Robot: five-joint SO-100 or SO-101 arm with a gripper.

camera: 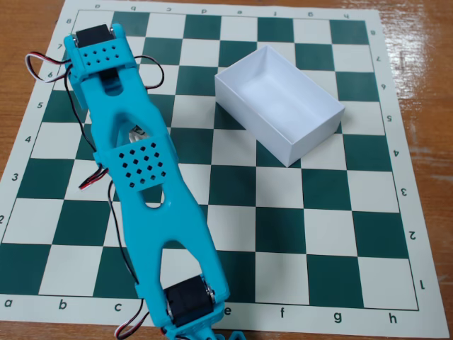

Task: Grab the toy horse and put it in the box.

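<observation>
My blue arm reaches from the bottom edge up to the top left of the chessboard, and its wrist servo is over the far left squares. The gripper hangs folded under the arm, so its fingers are almost entirely hidden. Through the arm's opening shows a small grey-white bit, the toy horse, which travels with the arm as if held. The box is white, open-topped and empty. It stands on the board to the right of the arm, about two squares away.
The green-and-white chessboard mat lies on a wooden table. Black, red and white cables loop out on both sides of the arm's far end.
</observation>
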